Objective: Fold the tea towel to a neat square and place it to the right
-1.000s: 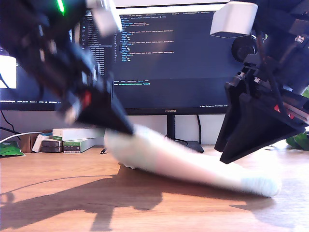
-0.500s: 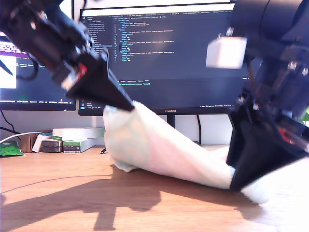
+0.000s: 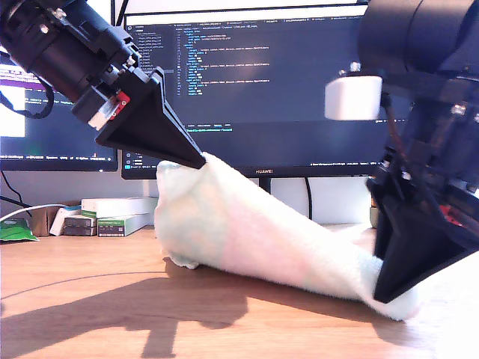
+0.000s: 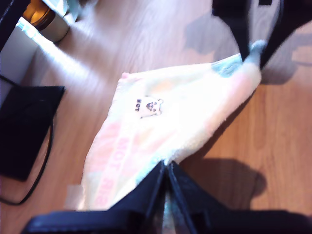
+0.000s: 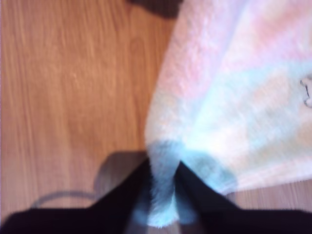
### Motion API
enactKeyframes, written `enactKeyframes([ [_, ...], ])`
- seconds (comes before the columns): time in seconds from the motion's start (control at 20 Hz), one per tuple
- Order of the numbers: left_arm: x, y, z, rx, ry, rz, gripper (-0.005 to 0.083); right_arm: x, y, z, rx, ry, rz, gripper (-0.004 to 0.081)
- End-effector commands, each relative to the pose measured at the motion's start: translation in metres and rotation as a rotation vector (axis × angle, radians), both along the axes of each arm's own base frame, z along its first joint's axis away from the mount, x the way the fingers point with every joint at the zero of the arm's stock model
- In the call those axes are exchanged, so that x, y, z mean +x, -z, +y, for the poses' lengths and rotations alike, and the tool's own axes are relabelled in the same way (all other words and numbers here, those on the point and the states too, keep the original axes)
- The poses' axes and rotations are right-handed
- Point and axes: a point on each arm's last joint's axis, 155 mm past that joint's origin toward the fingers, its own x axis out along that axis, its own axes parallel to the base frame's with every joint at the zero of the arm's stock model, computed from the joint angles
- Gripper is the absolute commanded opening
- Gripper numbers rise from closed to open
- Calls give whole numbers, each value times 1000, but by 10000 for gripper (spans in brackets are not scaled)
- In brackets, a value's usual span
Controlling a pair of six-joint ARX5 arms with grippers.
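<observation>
The tea towel (image 3: pixel 247 232), fluffy white with faint pink and mint patches, hangs stretched between my two grippers above the wooden desk (image 3: pixel 90 314). My first gripper (image 3: pixel 200 161) is raised at the exterior view's left, shut on one corner of the towel (image 4: pixel 185 107). My second gripper (image 3: pixel 389 295) is low near the desk at the exterior view's right, shut on a mint corner (image 5: pixel 163 161). In the first wrist view, the second gripper (image 4: pixel 251 48) shows at the towel's far end. The towel's lower fold rests on the desk.
Two monitors (image 3: pixel 254 90) stand behind, one on a stand (image 3: pixel 263 198) with a black base (image 4: pixel 24 126) and cable. Small boxes (image 3: pixel 120 209) and a green packet (image 3: pixel 15 228) lie at the exterior view's back left. A jar (image 4: pixel 44 19) stands by the base.
My first gripper has risen, lifting its towel corner off the desk. My second gripper has shifted toward the exterior view's right and lower, keeping its corner.
</observation>
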Motion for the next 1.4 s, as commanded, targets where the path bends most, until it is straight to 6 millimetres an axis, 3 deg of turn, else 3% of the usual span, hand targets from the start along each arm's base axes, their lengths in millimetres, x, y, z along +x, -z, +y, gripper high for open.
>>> enactKeyframes([
  [0.0, 7, -7, 3, 1, -36, -32, -19, 13, 1, -4, -24, 52, -46, -11],
  [0.25, 23, -10, 17, 12, -97, -57, -19, 58, -35, -2, -23, 146, -223, -11],
  [0.4, 37, -14, 26, 6, -142, -85, -19, 89, -73, 1, -14, 205, -351, -11],
  [0.6, 73, -35, 47, -77, -229, -149, -19, 125, -129, 20, 112, 240, -513, -11],
  [0.7, 83, -42, 53, -110, -242, -164, -19, 137, -145, 29, 160, 250, -561, -11],
  [1.0, 125, -99, 57, -242, -257, -331, -19, 190, -175, 45, 247, 335, -636, -11],
  [1.2, 161, -119, 55, -254, -280, -357, -19, 227, -222, 56, 321, 378, -724, -11],
  [1.35, 185, -140, 57, -259, -291, -405, -20, 248, -258, 50, 362, 415, -785, -11],
])
